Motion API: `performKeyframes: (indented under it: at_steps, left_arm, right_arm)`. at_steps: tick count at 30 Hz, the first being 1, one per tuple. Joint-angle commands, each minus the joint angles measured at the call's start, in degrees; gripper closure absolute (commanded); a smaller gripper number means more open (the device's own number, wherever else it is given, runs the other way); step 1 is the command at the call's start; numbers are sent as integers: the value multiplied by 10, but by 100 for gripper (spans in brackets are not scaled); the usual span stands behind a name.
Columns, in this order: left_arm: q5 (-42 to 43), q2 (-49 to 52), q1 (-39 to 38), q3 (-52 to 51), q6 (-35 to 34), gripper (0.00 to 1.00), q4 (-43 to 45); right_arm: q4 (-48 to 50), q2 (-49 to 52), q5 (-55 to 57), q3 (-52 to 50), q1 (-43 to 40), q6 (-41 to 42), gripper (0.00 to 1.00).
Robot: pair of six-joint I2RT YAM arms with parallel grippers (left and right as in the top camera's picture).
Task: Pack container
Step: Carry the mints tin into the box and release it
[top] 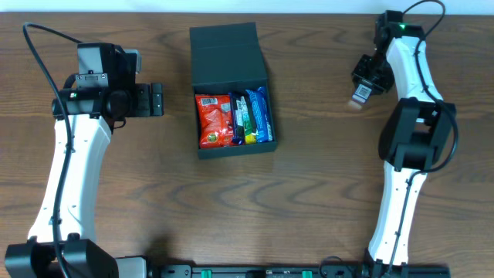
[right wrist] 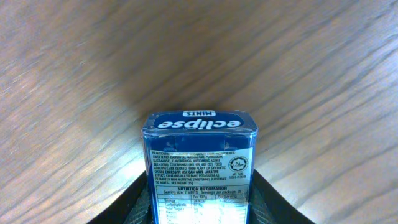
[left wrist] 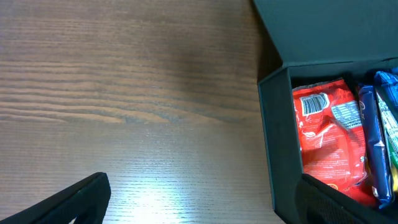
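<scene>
The container [top: 224, 55], a dark green-black box with its flap lid open toward the back, sits at the table's centre. Inside lie a red snack packet [top: 214, 120] and blue packets [top: 257, 116]. It also shows in the left wrist view [left wrist: 273, 137] with the red packet [left wrist: 326, 137]. My left gripper [top: 157, 100] is open and empty, left of the container, its fingers well above the table. My right gripper [top: 361, 91] is at the far right, shut on a blue Eclipse mints tin [right wrist: 199, 168] held above the wood.
Brown wooden tabletop [top: 309, 201] all around. The right arm's base column [top: 401, 193] stands at the right, the left arm's [top: 65, 185] at the left.
</scene>
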Motion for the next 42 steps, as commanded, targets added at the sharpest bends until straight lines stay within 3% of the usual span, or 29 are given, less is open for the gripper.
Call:
performKeyframes:
  at_steps: [1,11,20,27,42]
  left_arm:
    - [2,2,1,12,-2,5,2]
    - [2,2,1,12,-2,5,2]
    - [2,2,1,12,-2,5,1]
    - [2,2,1,12,-2,5,0]
    - [2,2,1,12,-2,5,-5]
  right_arm:
    - [-21,-51,-4,66,37,-17,92]
    - [-91,-149,-34,155,225,-95,98]
    - [-124,-157,-52,102,380,-44,98]
    - [-76,-157,-73,-15,441,-3,98]
    - [27,-156,-72,-108,477,31,98]
